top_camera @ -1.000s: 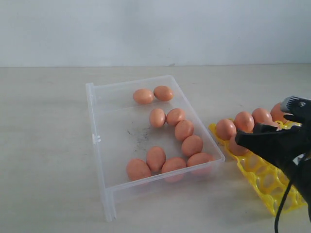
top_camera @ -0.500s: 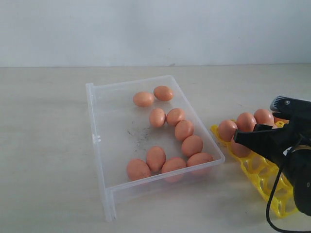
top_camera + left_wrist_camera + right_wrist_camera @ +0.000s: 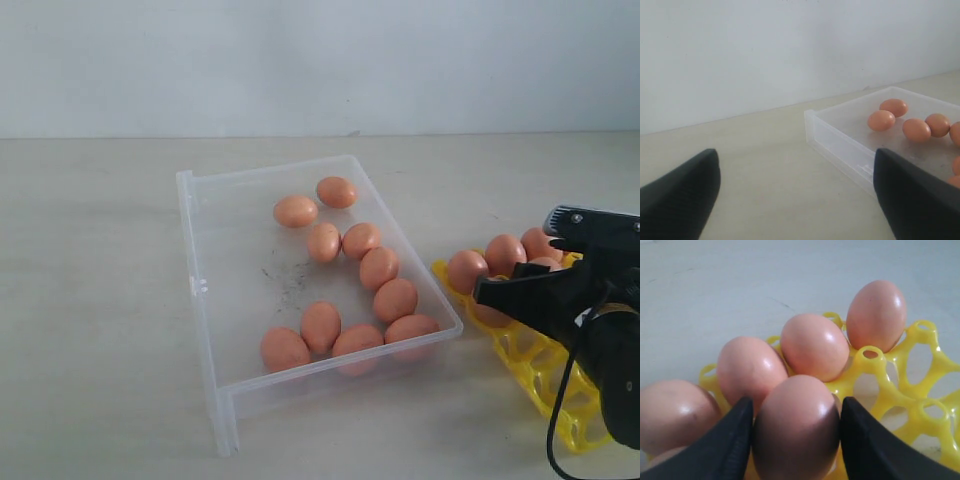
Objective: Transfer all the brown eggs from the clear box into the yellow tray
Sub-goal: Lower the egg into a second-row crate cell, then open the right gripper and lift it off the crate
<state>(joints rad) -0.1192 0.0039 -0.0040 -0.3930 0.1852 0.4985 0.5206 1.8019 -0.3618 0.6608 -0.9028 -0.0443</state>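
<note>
In the exterior view several brown eggs [image 3: 320, 325] lie along the right side and near end of the clear box [image 3: 200, 300]. The yellow tray [image 3: 540, 365] stands to its right, with eggs [image 3: 466, 268] in its far row. My right gripper [image 3: 497, 292] hangs low over the tray's far-left cups. In the right wrist view it [image 3: 796, 440] is shut on one brown egg [image 3: 796, 425], just in front of the eggs [image 3: 814, 346] seated in the tray [image 3: 920, 385]. My left gripper [image 3: 795, 160] is open and empty over bare table beside the box [image 3: 840, 145].
A white wall [image 3: 320, 60] runs behind the beige table [image 3: 90, 330]. The left half of the box floor [image 3: 250, 260] is bare apart from dark scuffs and the eggs at its near end. Empty tray cups [image 3: 585, 400] lie toward the near right, partly behind the right arm and its black cable [image 3: 556, 420].
My right gripper has come down and slightly left over the tray with the egg still held. The eggs in the box have not moved.
</note>
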